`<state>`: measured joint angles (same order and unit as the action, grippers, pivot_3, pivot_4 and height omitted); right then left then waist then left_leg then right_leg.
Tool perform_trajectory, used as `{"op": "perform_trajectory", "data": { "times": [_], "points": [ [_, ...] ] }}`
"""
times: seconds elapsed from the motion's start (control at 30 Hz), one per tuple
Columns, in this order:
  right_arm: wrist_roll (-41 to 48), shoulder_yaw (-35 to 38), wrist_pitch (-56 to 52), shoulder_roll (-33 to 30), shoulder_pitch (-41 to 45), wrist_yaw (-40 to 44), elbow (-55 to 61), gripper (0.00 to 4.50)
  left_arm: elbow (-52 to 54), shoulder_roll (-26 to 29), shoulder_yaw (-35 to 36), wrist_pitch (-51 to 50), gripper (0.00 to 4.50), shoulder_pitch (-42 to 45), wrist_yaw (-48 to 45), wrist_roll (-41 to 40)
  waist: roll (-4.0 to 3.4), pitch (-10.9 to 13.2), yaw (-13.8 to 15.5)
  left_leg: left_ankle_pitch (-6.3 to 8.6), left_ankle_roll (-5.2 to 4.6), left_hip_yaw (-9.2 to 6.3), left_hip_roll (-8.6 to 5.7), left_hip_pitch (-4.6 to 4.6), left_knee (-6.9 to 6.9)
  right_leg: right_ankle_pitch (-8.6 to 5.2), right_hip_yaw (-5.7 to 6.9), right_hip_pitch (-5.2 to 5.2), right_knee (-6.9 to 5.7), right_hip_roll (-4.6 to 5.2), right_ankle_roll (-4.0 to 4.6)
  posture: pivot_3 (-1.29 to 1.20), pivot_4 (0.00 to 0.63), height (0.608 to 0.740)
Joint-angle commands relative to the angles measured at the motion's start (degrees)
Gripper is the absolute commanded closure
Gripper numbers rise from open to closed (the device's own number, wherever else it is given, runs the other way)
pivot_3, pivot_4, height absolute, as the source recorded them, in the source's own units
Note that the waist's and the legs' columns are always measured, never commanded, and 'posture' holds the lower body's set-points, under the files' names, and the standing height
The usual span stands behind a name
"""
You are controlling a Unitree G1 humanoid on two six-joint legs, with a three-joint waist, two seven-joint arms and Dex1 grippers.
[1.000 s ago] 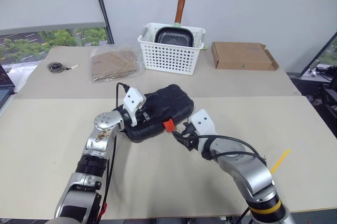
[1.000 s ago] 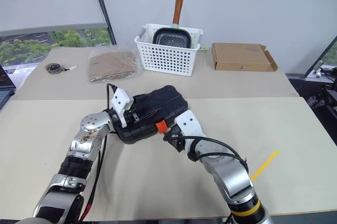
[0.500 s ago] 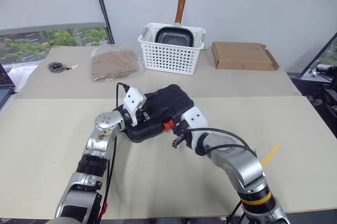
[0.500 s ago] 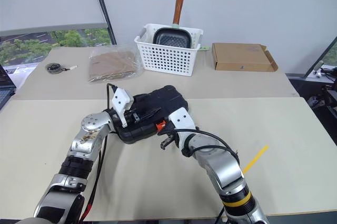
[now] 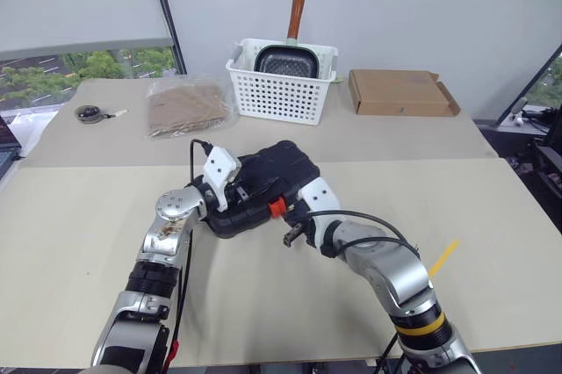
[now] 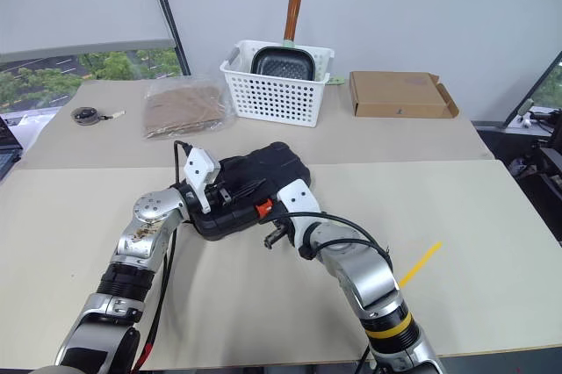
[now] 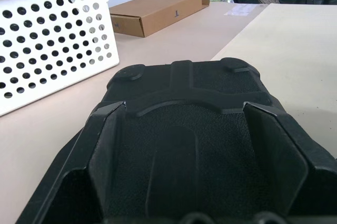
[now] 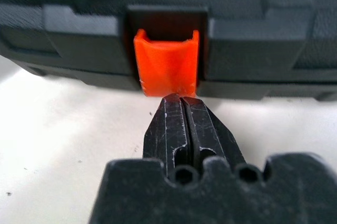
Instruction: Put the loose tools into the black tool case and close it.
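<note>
The black tool case [image 5: 288,163] lies shut on the near table, its orange latch [image 5: 277,207] facing me. My left gripper [image 7: 184,112] points sideways, part open, over the lid, its two fingers [image 7: 108,145] apart over the textured shell. My right gripper [image 8: 181,103] is shut with nothing in it. Its tips sit right at the lower edge of the orange latch [image 8: 166,66], just above the table. The loose tools are out of view.
A white slotted basket [image 5: 281,93] holding a pan stands at the back, with a flat cardboard box [image 5: 399,93] to its right. A clear bag of brown material [image 5: 184,104] and a small round object [image 5: 90,112] lie at its left. A yellow strip [image 5: 442,257] lies at the near right.
My right gripper has shut and moved left and forward up to the orange latch. The left gripper has stayed over the lid.
</note>
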<state>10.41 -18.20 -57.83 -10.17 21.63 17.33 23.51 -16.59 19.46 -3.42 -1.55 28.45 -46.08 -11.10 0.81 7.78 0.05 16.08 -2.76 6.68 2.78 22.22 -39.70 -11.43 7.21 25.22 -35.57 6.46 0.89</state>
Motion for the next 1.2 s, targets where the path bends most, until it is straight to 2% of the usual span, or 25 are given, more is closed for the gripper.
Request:
{"op": "perform_trajectory", "data": {
  "times": [0.03, 0.33, 0.53, 0.7, 0.83, 0.97, 1.0, 1.1, 1.2],
  "points": [
    [0.5, 1.5, 3.9, 1.8, 2.9, -0.2, 2.3, 4.48, -4.3, -1.0, -2.9, -2.4, 0.72, -3.2, -0.5, 1.8, 0.0, 0.0, -0.1, 0.0, 0.01, 0.0, 0.01, 0.0, 0.0, 0.01, 0.0, 0.0, 0.0, 0.0, -0.01, 0.0, 0.15, 0.7],
    [0.4, 1.8, 4.9, 1.3, 2.4, 0.5, 1.6, 4.48, -4.3, -1.2, -2.7, -2.5, 0.72, -3.3, -0.3, 1.8, -0.02, 0.0, -0.3, 0.02, 0.05, -0.01, 0.04, -0.03, 0.01, 0.01, 0.0, 0.0, -0.01, 0.01, -0.02, 0.0, 0.15, 0.7],
    [3.3, 5.1, 7.4, -5.1, -1.2, 7.0, 5.3, 4.48, -1.0, -0.6, 1.2, -2.5, 0.72, -4.2, -0.9, -2.4, -0.03, 0.0, -0.3, 0.03, 0.05, -0.01, 0.03, 0.02, 0.04, 0.01, 0.01, 0.01, 0.11, 0.04, -0.02, 0.0, 0.15, 0.7],
    [7.0, 11.3, 19.7, -13.4, -6.0, 17.4, 5.3, 3.07, 10.2, 2.0, 7.4, -7.8, 0.72, -6.8, -2.3, -11.5, 0.03, 0.1, -0.7, -0.13, -0.34, 0.06, -0.1, 0.11, 0.52, 0.0, -0.02, 0.06, 0.58, -0.06, -0.03, 0.0, 0.15, 0.7],
    [9.2, 17.8, 27.5, -16.8, -8.9, 22.6, 0.2, 1.64, 21.6, 6.5, 11.2, -14.0, 0.72, -12.6, -3.2, -17.7, 0.12, 0.2, -1.1, -0.04, -0.08, 0.15, -0.04, 0.02, 0.83, -0.07, -0.08, 0.16, 0.58, -0.31, -0.02, 0.0, 0.15, 0.7],
    [10.9, 24.2, 38.7, -19.1, -12.2, 28.5, -8.4, 0.3, 30.3, 11.7, 16.5, -15.6, 0.72, -21.9, -0.9, -17.5, 0.16, 0.4, -0.6, -0.04, 0.01, 0.12, -0.02, 0.04, 0.94, -0.2, 0.03, 0.16, 0.62, -0.33, 0.01, 0.0, 0.15, 0.7],
    [11.9, 26.3, 43.0, -19.1, -13.2, 30.8, -11.2, 0.08, 32.9, 12.9, 18.3, -17.2, 0.72, -24.9, -0.5, -18.5, 0.15, 0.4, -0.5, 0.0, -0.03, 0.13, -0.03, 0.03, 0.93, -0.23, 0.02, 0.13, 0.62, -0.28, 0.0, 0.0, 0.15, 0.7],
    [12.4, 29.6, 50.8, -20.7, -14.8, 35.8, -18.7, 0.08, 38.4, 14.2, 23.0, -20.2, 0.72, -33.1, 0.9, -21.6, 0.08, 0.6, -0.2, 0.12, -0.19, 0.14, -0.09, 0.01, 0.89, -0.26, -0.01, 0.06, 0.7, -0.13, -0.05, 0.0, 0.15, 0.7],
    [13.1, 30.9, 54.5, -22.8, -16.3, 40.8, -23.7, 0.08, 40.5, 13.3, 24.8, -19.5, 0.72, -41.9, 1.4, -20.8, 0.0, 0.7, 0.3, 0.18, -0.3, 0.17, -0.18, 0.01, 0.8, -0.31, -0.08, 0.04, 0.75, 0.03, -0.12, 0.0, 0.15, 0.7]
  ]
}}
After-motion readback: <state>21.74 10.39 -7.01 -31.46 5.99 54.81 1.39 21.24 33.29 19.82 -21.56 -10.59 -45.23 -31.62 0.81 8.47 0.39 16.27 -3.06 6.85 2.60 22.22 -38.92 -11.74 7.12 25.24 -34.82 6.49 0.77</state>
